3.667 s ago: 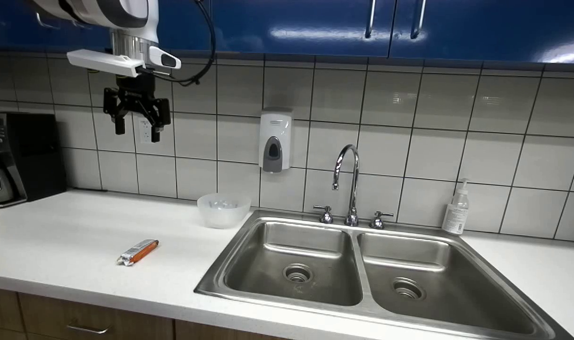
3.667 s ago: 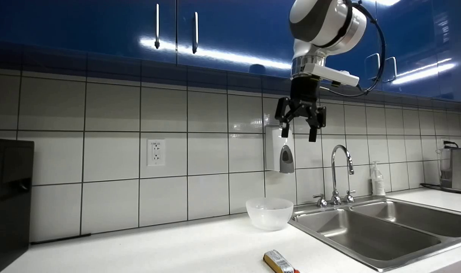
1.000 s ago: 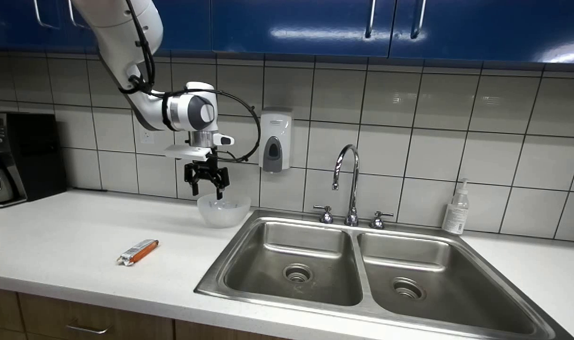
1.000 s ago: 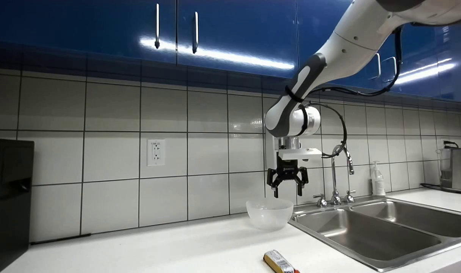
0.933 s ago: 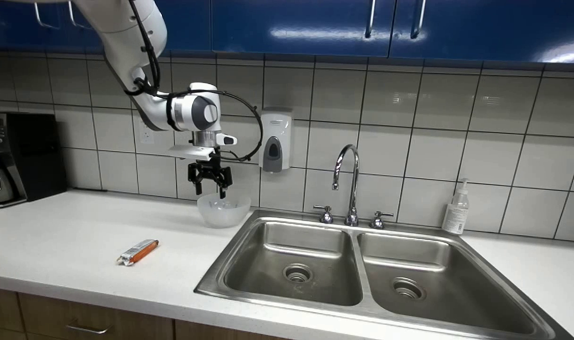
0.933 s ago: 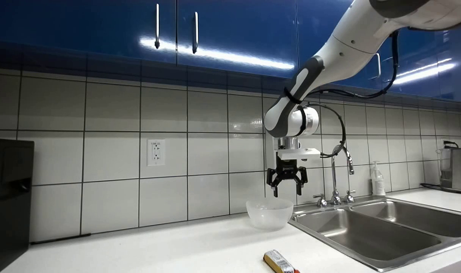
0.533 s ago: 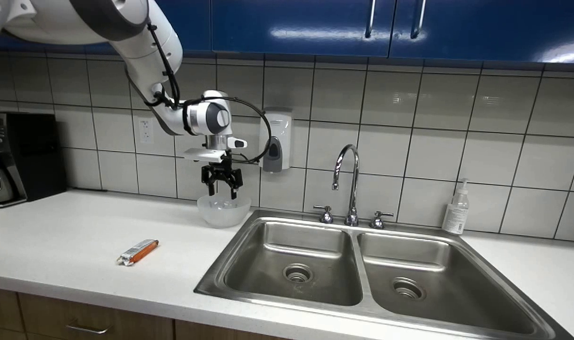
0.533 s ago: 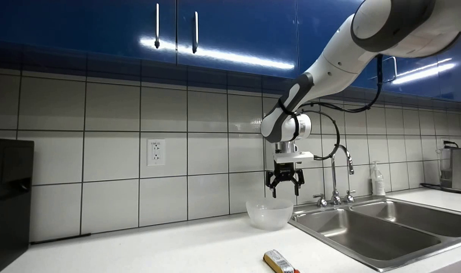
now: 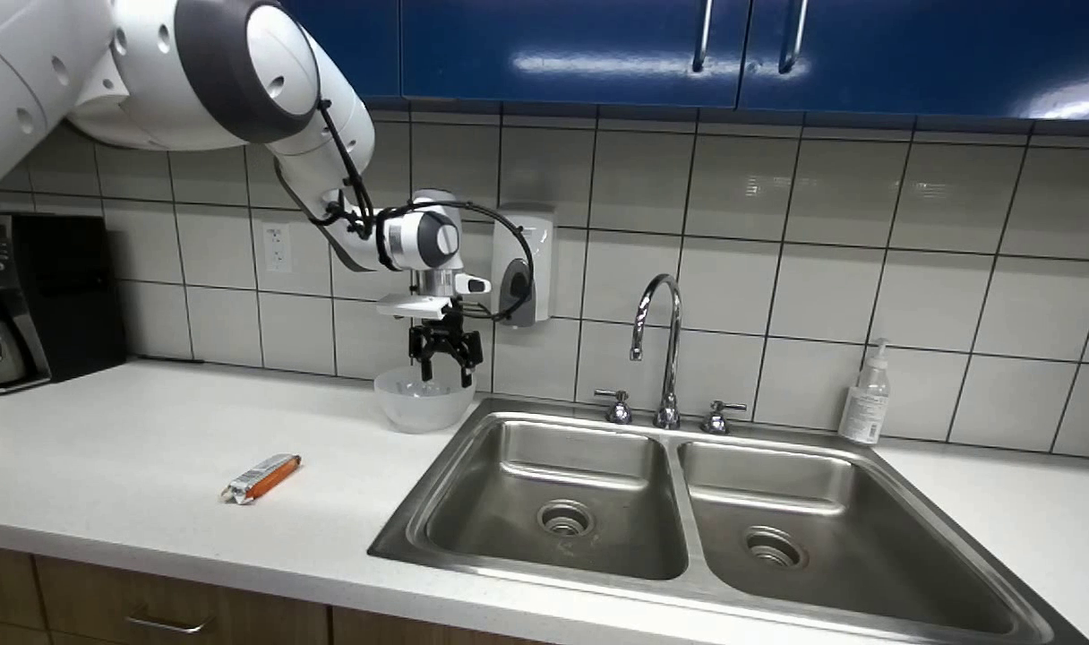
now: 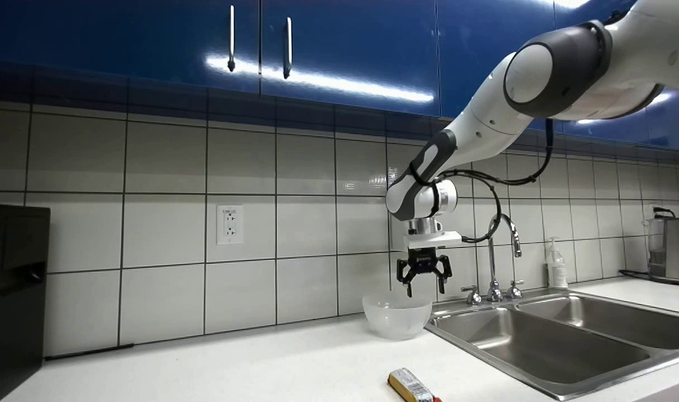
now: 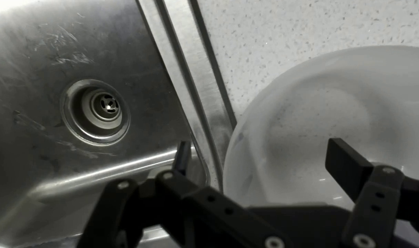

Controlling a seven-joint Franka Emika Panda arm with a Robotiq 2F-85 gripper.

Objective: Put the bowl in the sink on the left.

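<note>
A translucent white bowl point(image 9: 415, 414) stands upright on the white counter against the sink's left rim. It also shows in an exterior view point(image 10: 396, 322) and in the wrist view point(image 11: 319, 110). My black gripper point(image 9: 447, 372) is open and holds nothing. In an exterior view the gripper point(image 10: 426, 287) is at about the height of the bowl's rim, on its sink side. In the wrist view the bowl's rim lies between the fingers point(image 11: 259, 151): one over the sink edge, one over the bowl's inside. The steel sink's left basin point(image 9: 509, 533) has nothing in it.
The right basin point(image 9: 867, 582) lies beyond a divider. A tall faucet point(image 9: 674, 349) stands behind the sink. A soap dispenser point(image 9: 535, 242) hangs on the wall close to the arm. A wrapped bar point(image 9: 262, 479) lies on the counter. A coffee maker point(image 9: 61, 296) stands at the left.
My gripper has come down from high above the counter to the bowl. Over the last second it has moved towards the sink and slightly down, staying open. The bowl has not moved.
</note>
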